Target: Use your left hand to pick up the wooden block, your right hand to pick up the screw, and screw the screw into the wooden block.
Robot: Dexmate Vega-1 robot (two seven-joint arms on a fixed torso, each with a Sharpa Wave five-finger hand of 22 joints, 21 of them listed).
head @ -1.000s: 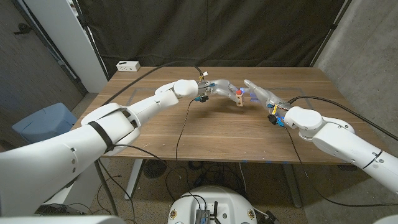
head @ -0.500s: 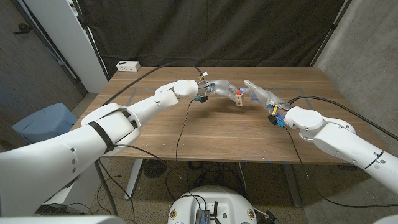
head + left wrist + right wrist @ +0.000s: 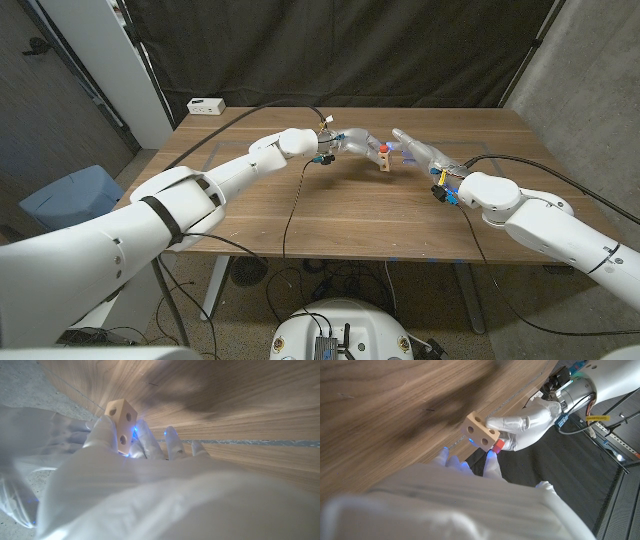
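Hands meet above the table's [image 3: 300, 215] middle, barely shifted from a second ago. From the left, the left hand [image 3: 352, 142] grips the wooden block [image 3: 384, 160], lifted. The open right hand's fingertips are at the red-headed screw [image 3: 384, 148] at the block's top. Threading seems under way, unfinished.

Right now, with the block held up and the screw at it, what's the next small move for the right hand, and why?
Probably a small twist of the right hand to turn the red-headed screw further in. The left hand holds the wooden block above the table, and the screw's red head sits against the block at the right hand's fingertips. How deep it is seated cannot be told.
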